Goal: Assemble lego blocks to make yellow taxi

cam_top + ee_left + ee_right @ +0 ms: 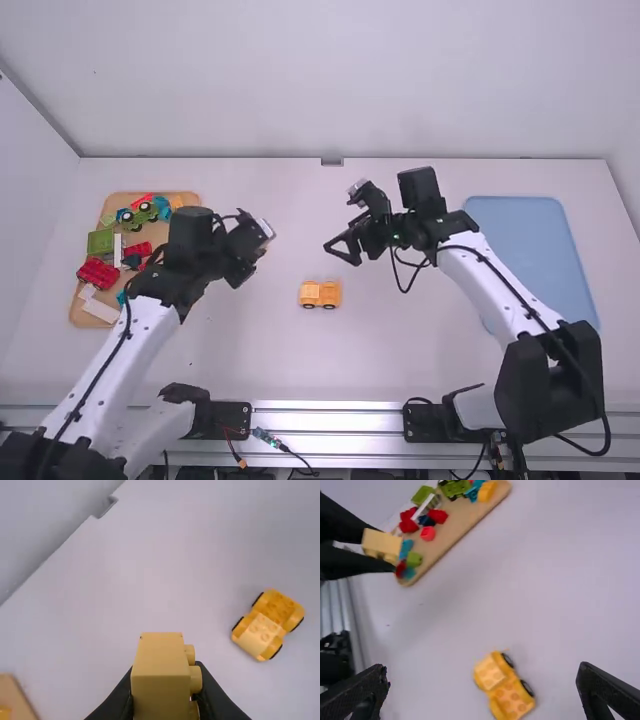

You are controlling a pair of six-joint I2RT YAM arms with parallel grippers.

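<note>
Left of the table's middle is my left gripper (pixel 246 276). The left wrist view shows that gripper (pixel 165 700) shut on a yellow block (pixel 161 672) with studs on its side; the block (pixel 382 545) also appears in the right wrist view. A yellow wheeled base with a block on top, the taxi (pixel 320 294), sits upright mid-table; it is the taxi (pixel 268 625) in the left wrist view and the taxi (pixel 504 685) in the right. My right gripper (pixel 341 250) stands open above and slightly right of it; its own view shows the gripper (pixel 482 685) with fingers wide apart.
A wooden tray (pixel 78 312) with several colored blocks and a green vehicle lies at the far left, partly behind the left arm. On the right, beyond the right arm, lies a blue tray (pixel 530 245). A wall edges the table's far side.
</note>
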